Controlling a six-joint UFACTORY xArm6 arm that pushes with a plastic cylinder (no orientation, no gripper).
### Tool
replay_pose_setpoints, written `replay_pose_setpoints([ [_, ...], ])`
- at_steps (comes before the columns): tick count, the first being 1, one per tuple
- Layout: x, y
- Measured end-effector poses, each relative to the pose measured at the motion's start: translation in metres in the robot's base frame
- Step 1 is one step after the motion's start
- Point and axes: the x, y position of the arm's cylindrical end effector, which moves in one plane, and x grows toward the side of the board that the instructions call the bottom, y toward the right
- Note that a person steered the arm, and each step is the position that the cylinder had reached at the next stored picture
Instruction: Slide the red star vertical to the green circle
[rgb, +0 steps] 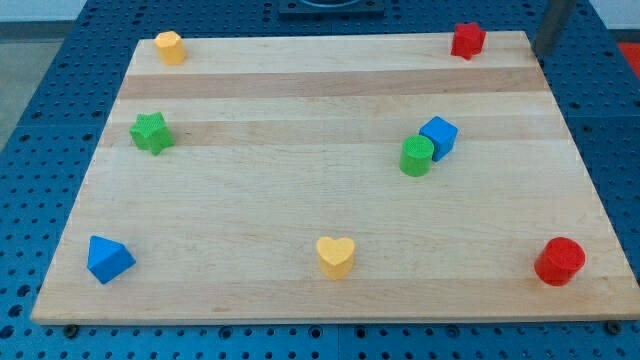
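Note:
The red star (467, 40) sits near the top right corner of the wooden board (300, 200). The green circle (417, 156) stands right of the board's middle, touching a blue cube (438, 137) on its upper right. The rod comes down at the view's top right, and my tip (541, 53) is just off the board's top right corner, to the right of the red star and apart from it.
A yellow block (170, 47) is at the top left and a green star (151, 132) at the left. A blue triangle (108, 259) is at the bottom left, a yellow heart (336, 256) at bottom centre, a red circle (559, 261) at the bottom right.

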Motion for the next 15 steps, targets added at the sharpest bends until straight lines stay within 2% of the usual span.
replay_pose_setpoints([
  [1, -0.020, -0.024],
  [2, -0.019, -0.063],
  [3, -0.019, -0.133],
  [4, -0.018, -0.166],
  [5, -0.007, -0.167],
  [7, -0.019, -0.125],
  [8, -0.015, -0.121],
  [9, -0.002, -0.146],
  [12, 0.061, -0.157],
  [14, 0.070, -0.207],
  [15, 0.086, -0.211],
])
